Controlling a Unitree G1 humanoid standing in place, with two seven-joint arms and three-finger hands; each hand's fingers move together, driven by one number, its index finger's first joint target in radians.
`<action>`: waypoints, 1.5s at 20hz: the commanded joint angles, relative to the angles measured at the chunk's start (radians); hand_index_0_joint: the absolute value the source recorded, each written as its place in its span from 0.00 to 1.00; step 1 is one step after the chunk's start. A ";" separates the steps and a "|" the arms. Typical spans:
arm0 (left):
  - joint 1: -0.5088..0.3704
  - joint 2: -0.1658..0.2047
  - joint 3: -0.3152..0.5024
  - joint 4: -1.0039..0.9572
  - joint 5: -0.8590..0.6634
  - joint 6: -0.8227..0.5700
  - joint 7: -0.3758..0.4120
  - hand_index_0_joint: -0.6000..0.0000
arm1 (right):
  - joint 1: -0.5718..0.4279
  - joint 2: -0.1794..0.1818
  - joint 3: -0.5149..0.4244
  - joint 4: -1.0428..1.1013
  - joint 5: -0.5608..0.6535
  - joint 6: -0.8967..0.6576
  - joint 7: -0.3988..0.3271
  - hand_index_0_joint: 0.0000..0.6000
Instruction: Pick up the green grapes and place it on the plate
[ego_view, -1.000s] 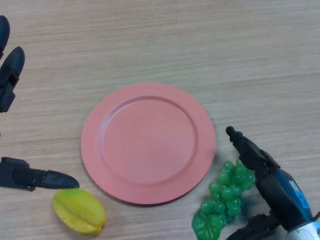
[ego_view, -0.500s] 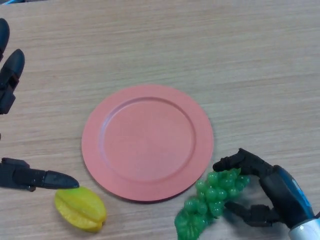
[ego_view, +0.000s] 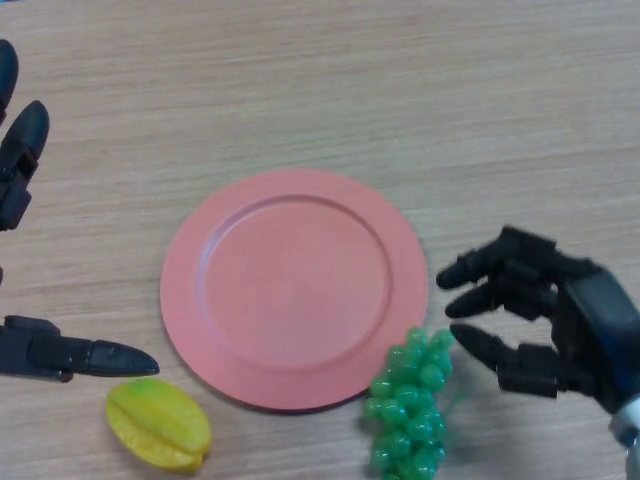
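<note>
Green grapes (ego_view: 410, 405), a knobbly glossy cluster, overlap the round pink plate (ego_view: 293, 285) rim; right hand (ego_view: 540, 315) empty beside them.

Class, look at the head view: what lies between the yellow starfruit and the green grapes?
In the head view, the pink plate's lower rim lies between the starfruit and the grapes, with bare table below it.

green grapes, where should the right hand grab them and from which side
Probably the upper middle of the green grapes, coming from their right, where the right hand sits apart from them, fingers half curled round nothing. The bunch lies lengthwise off the plate's lower right rim, so closing across its narrow width should hold best. The plate blocks the left side.
</note>
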 joint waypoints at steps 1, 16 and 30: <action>-0.023 0.034 0.028 -0.046 -0.019 -0.102 0.037 1.00 | -0.089 0.010 0.030 -0.174 0.038 0.036 -0.048 1.00; -0.036 0.051 0.041 -0.002 -0.037 -0.113 0.013 1.00 | -0.075 0.007 0.189 -0.524 -0.414 0.374 0.004 0.00; -0.043 0.058 0.051 -0.004 -0.046 -0.120 0.014 1.00 | -0.132 -0.145 -0.082 -0.065 -0.756 -0.762 0.399 0.00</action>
